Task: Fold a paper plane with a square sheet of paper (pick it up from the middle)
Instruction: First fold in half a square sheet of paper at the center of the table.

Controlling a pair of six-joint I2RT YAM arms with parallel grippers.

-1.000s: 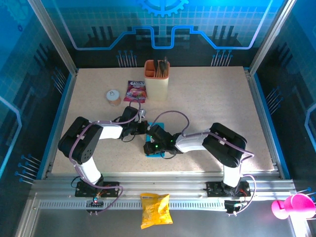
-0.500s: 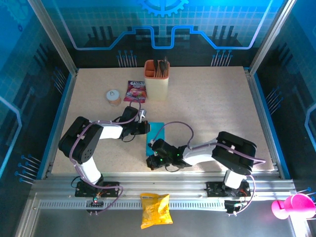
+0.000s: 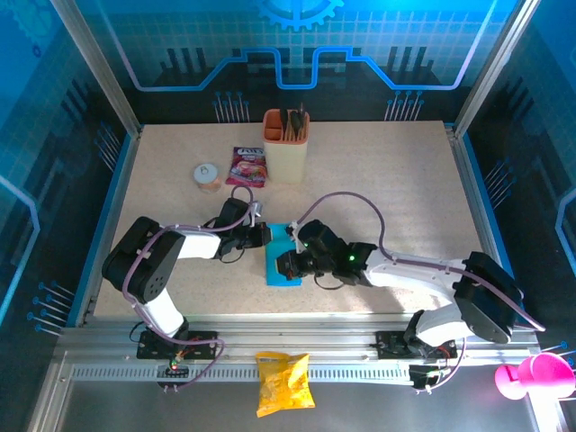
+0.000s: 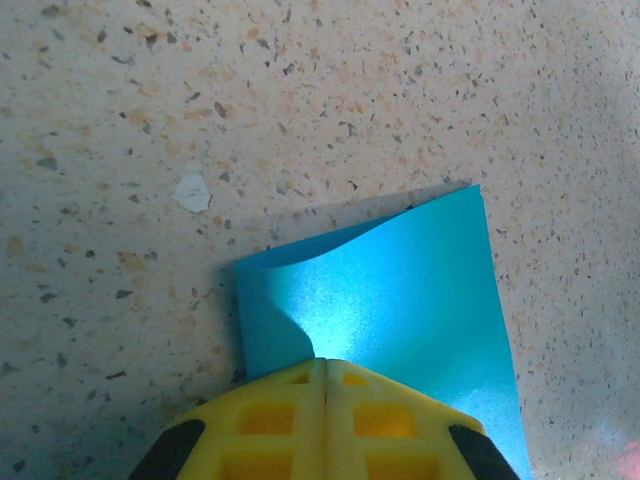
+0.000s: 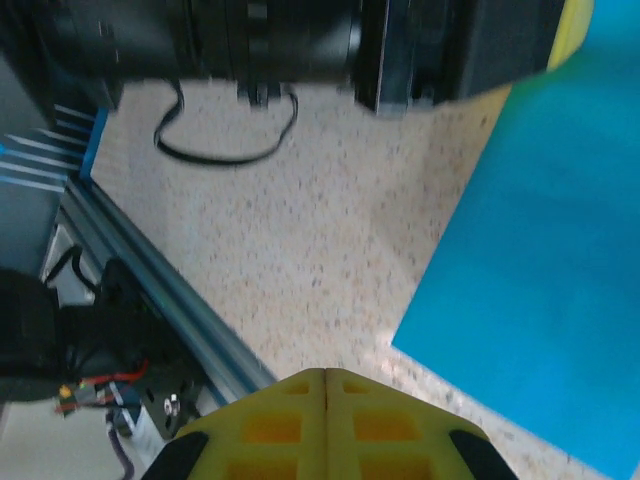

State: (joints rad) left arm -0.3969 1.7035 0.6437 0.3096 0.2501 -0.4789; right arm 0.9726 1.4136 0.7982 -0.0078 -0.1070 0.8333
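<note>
Seen from above: paper flat on the table, near the front edge, between the two grippers. Left gripper at its far left corner, right gripper over its middle. Well behind, toward the back: a beige cup, a pink-purple packet just left of it, a small jar further left. Yellow snack bag off the table, on the front rail.

From the left wrist: left gripper closed tight, yellow fingers pressed together along one seam, nothing seen between them. Tips over the near edge of the paper – far edge of the sheet curling up a little and casting a shadow on the table.

From the right wrist: right gripper likewise closed tight, nothing in it. Tips above bare table, just beside a corner of the paper, not touching it – sheet spreading away to the right, the left arm's black body across the top.
</note>
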